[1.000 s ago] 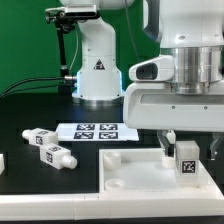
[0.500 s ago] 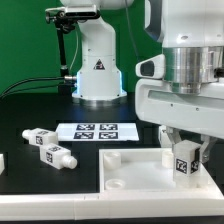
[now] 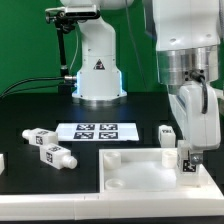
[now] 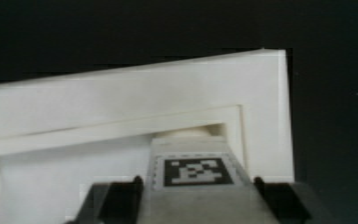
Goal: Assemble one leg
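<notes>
My gripper (image 3: 189,160) is shut on a leg (image 3: 187,164), a small white block with a black-and-white tag, and holds it low at the near right corner of the large flat white panel (image 3: 135,175). In the wrist view the leg (image 4: 197,172) sits between the two dark fingers (image 4: 114,200), just above the panel's corner (image 4: 140,105). Two more legs (image 3: 38,137) (image 3: 55,154) lie on the black table on the exterior view's left. Another leg (image 3: 167,135) stands behind the panel.
The marker board (image 3: 97,131) lies in the middle of the table, in front of the robot's white base (image 3: 98,65). A white object (image 3: 3,160) sits at the exterior view's left edge.
The hand has turned about its axis with the leg, moving slightly toward the exterior view's right. The loose legs have not moved.
</notes>
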Robot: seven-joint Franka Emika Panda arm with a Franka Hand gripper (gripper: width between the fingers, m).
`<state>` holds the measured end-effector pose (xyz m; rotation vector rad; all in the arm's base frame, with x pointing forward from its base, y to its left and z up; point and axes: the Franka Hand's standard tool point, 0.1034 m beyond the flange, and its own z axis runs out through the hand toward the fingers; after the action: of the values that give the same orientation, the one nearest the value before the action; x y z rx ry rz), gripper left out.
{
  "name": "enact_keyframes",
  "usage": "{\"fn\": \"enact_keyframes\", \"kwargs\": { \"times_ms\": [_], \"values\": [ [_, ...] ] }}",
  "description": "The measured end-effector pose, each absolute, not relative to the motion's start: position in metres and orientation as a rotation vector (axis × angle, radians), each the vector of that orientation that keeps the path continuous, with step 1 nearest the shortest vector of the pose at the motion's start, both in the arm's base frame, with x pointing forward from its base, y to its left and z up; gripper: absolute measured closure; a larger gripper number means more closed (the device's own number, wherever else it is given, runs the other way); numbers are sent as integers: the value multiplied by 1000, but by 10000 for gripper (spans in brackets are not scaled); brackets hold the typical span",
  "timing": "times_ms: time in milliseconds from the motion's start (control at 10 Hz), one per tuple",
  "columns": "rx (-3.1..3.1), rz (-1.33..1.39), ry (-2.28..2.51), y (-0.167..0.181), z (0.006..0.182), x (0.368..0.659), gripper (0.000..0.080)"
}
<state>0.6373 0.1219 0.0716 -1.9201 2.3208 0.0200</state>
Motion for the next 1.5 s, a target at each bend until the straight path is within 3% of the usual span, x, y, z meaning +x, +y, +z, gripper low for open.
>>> {"fn": "enact_keyframes", "kwargs": {
  "times_ms": [200, 300, 400, 500, 1000, 1300, 1500],
  "values": [
    [-1964, 12, 2282, 121, 72, 638, 512],
    [-1974, 10, 2272, 121, 72, 638, 313],
    [-2221, -49, 2012, 120, 74, 643, 313],
    [-2423, -74, 1765, 121, 75, 643, 175],
    [-2657, -151, 1395, 123, 74, 636, 151],
    [-3008, -166, 620, 112, 74, 637, 151],
    [-3035, -213, 457, 110, 75, 641, 151]
  ]
}}
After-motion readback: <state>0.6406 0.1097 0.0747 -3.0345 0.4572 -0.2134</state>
